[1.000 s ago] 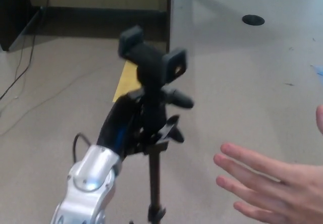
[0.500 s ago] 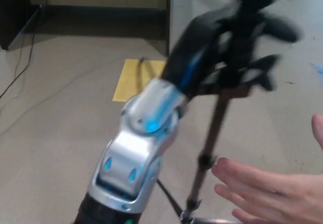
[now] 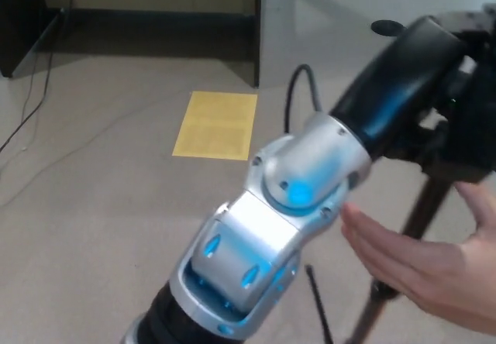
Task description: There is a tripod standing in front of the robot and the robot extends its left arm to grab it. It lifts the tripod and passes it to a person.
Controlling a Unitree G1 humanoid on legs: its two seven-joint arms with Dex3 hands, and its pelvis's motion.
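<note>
Swung rightward since the earlier frame, the black metal tripod point(image 3: 422, 204) sits at picture right, apparently clamped in the left hand point(image 3: 457, 104) above the person's open hand point(image 3: 422, 270). Release only once the person grips.

The black tripod point(image 3: 422, 204) hangs tilted at the right edge, its thin legs slanting down-left.

Office-like room: smooth hard floor, floor cables point(image 3: 35, 104)
</note>
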